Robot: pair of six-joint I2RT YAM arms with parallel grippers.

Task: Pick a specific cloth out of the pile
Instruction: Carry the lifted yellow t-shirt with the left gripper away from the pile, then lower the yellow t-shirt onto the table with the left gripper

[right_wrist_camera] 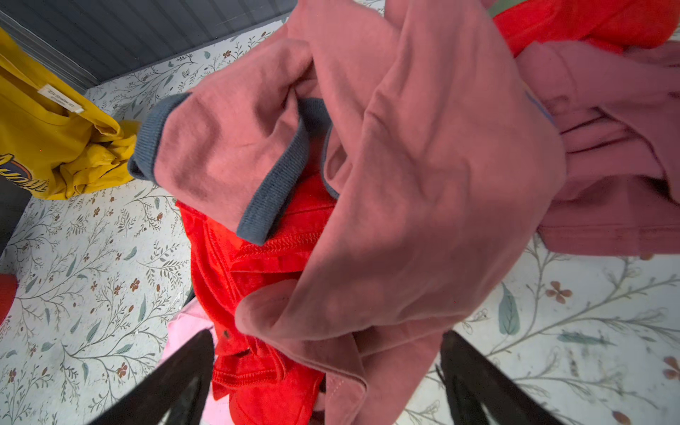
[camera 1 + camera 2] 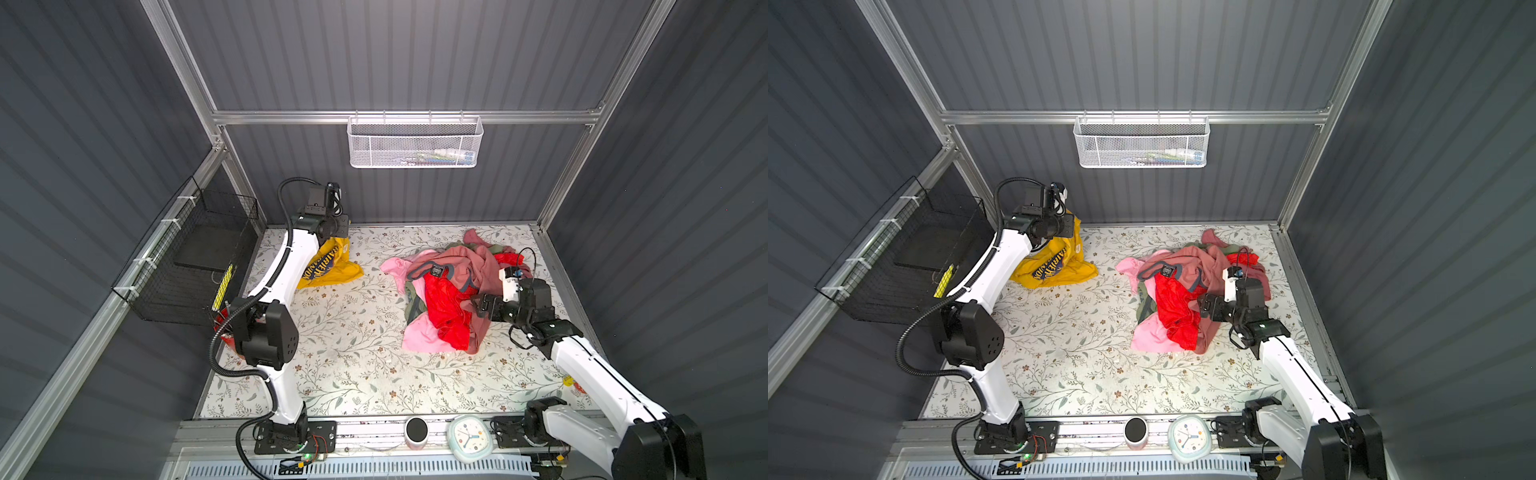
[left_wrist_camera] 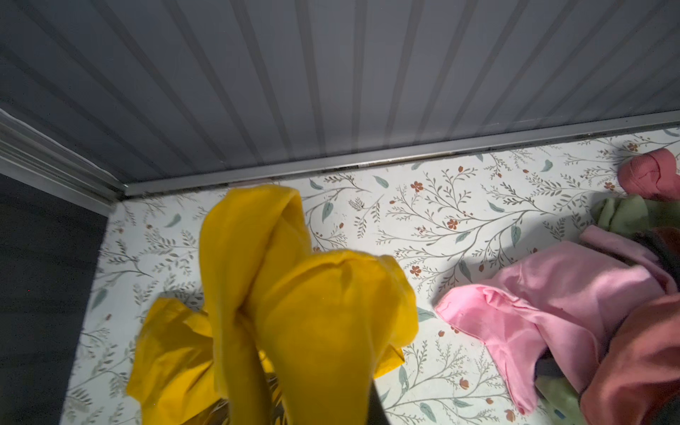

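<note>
- The cloth (image 2: 328, 270) lies at the far left of the desk (image 2: 353, 365), well apart from the pile (image 2: 449, 286). Its upper part is drawn up to the left gripper (image 2: 1067, 227), and its lower folds rest on the desk.
- The left jaws are buried under yellow fabric in the left wrist view. They are judged to be clamped on the cloth, since the fabric is bunched and hung from that point.
- This hold is judged to serve separation: raised and set to the side, the cloth cannot be tangled with the other garments.
- The right gripper (image 2: 482, 306) is set low against the near right edge of the pile, with its jaws wide apart. A rose garment (image 1: 423, 184) and the red cloth (image 1: 257, 276) are seen between the fingers, but no pinch on them is shown.
- That placing is judged to be a steadying one, so that the pile is not dragged along.
- Only in both top views are the two arms seen together, with the bare desk between the cloth and the pile.
- The dark lettering (image 2: 318, 266) is read best in a top view, while the white label (image 1: 60, 99) is clearest in the right wrist view.
- In the left wrist view only plain yellow is shown, with the pink garment (image 3: 552, 312) at the pile's edge beyond a strip of desk.
</note>
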